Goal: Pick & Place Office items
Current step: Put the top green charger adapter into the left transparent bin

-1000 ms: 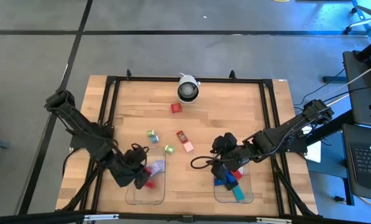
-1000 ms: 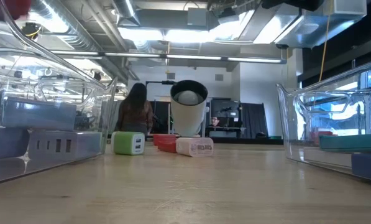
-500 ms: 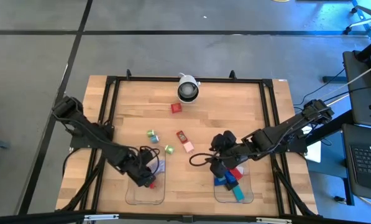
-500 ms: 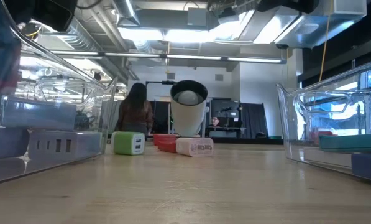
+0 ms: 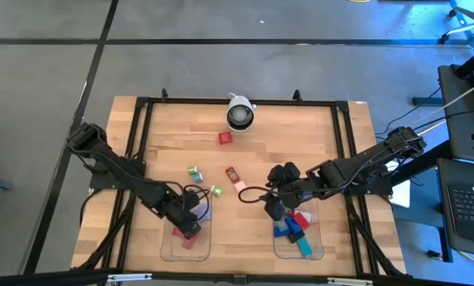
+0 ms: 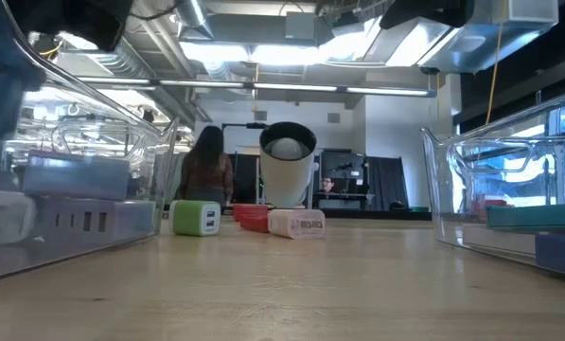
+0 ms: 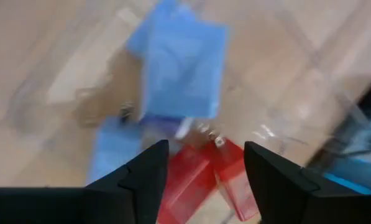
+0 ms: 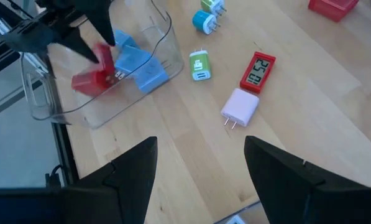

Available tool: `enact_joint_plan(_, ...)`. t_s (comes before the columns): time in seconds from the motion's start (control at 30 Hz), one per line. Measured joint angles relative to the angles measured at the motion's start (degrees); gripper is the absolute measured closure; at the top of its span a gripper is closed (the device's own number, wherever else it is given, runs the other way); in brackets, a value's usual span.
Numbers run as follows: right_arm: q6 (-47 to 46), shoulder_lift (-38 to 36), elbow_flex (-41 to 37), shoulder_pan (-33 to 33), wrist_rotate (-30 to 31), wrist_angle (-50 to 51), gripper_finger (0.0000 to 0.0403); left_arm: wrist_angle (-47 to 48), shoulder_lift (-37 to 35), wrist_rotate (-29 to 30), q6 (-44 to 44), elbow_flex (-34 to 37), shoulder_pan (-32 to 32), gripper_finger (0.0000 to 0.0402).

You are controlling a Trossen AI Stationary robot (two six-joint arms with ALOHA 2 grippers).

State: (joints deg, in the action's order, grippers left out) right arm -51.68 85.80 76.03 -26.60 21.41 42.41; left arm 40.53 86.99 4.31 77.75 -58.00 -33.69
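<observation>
Two dark fingers of the left gripper [image 7: 205, 180] stand apart above the left clear rectangular plastic tray [image 5: 170, 248], nothing between them. Directly under them lie two small red plastic blocks [image 7: 207, 177] with short metal prongs, side by side and touching, beside three pale blue chargers [image 7: 182, 65] in the same tray; which way their long axes run I cannot tell. Farther right, the right gripper [image 8: 197, 168] hangs with fingers spread and empty over bare wood near the right clear tray [image 5: 317, 253], above a pink plug block [image 8: 240, 107] and a red rectangular digital clock [image 8: 258, 70], its long side set diagonally.
</observation>
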Motion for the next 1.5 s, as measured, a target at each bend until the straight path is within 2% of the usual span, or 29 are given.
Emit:
enact_joint_plan(0.2,0.15,0.0,0.0,1.05,0.0,-0.01,0.0158,-8.02,-3.72,-6.43,-10.06,0.0,4.69,0.0185)
enact_joint_plan(0.3,0.29,0.0,0.0,1.79,0.0,0.0,0.0158,-10.59,-7.09,-6.16,-14.02,-0.02,7.7,0.0187)
enact_joint_plan(0.43,0.31,0.0,0.0,2.73,0.0,0.0,0.0158,-9.28,-12.09,-1.58,-20.73,-0.02,12.13,0.0188)
enact_joint_plan(0.63,0.91,0.0,0.0,4.0,-0.02,-0.02,0.0158,-2.89,-17.28,9.86,-30.99,-0.02,19.16,0.0187)
enact_joint_plan(0.7,1.16,0.0,0.0,4.37,-0.02,0.0,0.0158,0.62,-17.51,10.93,-34.28,-0.02,21.72,0.0185)
enact_joint_plan(0.9,1.18,0.0,0.0,5.39,0.0,0.0,0.0158,12.82,-14.52,6.22,-40.78,0.09,30.71,0.0169)
enact_joint_plan(1.1,0.16,0.0,0.0,6.04,0.1,-0.02,0.0158,13.01,-9.51,1.22,-45.42,2.62,37.76,0.0156)
enact_joint_plan(1.33,1.46,0.0,0.0,6.04,0.0,-0.01,0.0158,10.86,-3.81,-2.36,-49.53,3.28,40.21,0.0155)
enact_joint_plan(1.5,6.21,0.02,0.0,6.02,0.0,0.02,0.0158,10.68,-0.32,-2.43,-49.64,3.28,40.1,0.0153)
